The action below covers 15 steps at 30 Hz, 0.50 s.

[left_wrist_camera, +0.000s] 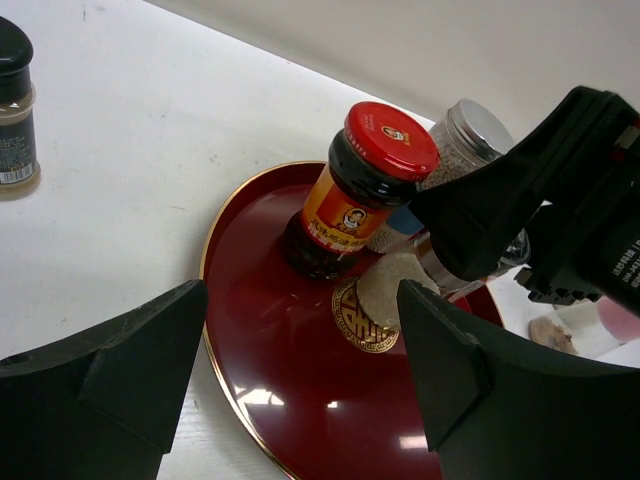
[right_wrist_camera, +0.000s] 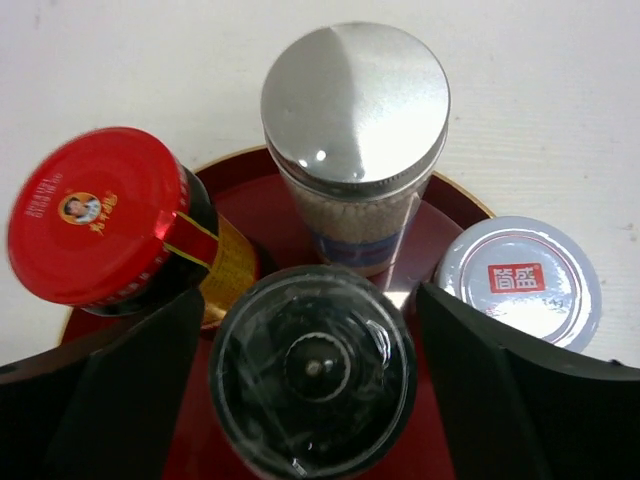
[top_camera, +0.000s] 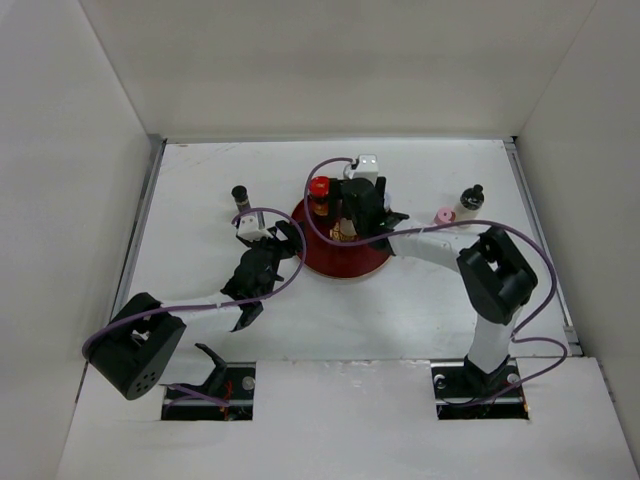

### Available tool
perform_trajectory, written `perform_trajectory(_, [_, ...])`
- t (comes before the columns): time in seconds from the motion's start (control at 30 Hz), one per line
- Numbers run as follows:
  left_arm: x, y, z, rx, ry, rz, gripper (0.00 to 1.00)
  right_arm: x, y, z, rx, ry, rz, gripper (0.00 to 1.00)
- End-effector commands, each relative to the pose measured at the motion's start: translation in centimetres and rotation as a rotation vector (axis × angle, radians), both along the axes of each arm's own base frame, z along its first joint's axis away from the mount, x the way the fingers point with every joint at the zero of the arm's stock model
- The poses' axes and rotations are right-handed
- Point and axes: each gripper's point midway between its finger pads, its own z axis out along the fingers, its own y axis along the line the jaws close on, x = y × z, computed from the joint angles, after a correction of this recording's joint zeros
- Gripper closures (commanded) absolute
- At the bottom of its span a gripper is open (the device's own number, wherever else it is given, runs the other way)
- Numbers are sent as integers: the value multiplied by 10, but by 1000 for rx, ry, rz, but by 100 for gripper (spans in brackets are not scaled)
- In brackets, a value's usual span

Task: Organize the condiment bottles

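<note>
1. Right claw (right_wrist_camera: 308, 330) straddles the clear-topped bottle (right_wrist_camera: 312, 370) on the red tray (left_wrist_camera: 280, 380), grip unclear; a nudge could topple the neighbouring red-capped jar (right_wrist_camera: 95, 215).
2. Left claw (left_wrist_camera: 300, 330), spread open, hovers at the tray's edge; arms may clash.

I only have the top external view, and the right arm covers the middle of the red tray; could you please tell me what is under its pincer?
Observer: A clear-topped bottle stands between the fingers of the right pincer.
Operator: Is anything else hidden there?
Observer: Yes, a silver-capped jar on the red tray, just beyond that bottle.
Operator: Is the left pincer carrying anything?
Observer: No, the left pincer has its fingers wide apart with nothing between them.
</note>
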Motion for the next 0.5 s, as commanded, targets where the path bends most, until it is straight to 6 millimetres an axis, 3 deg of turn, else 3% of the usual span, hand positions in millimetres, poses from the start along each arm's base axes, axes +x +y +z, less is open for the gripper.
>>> perform_trajectory(0.0, [0, -3, 16, -50, -45, -12, 24, 1, 12, 62, 112, -132, 18, 3])
perform_trajectory(0.17, [0, -4, 16, -50, -45, -14, 24, -29, -11, 98, 142, -177, 44, 0])
perform_trajectory(0.23, [0, -4, 16, -50, -45, -14, 24, -42, -22, 101, 135, -180, 58, 0])
perform_trajectory(0.3, [0, -4, 16, -50, -45, -14, 24, -48, -49, 98, 124, -174, 17, 3])
perform_trajectory(0.4, [0, -4, 16, -50, -45, -15, 24, -54, -99, 87, 107, -163, -102, 35])
perform_trajectory(0.47, [0, -3, 17, -51, -46, -12, 24, -55, -145, 79, 74, -164, -243, 48])
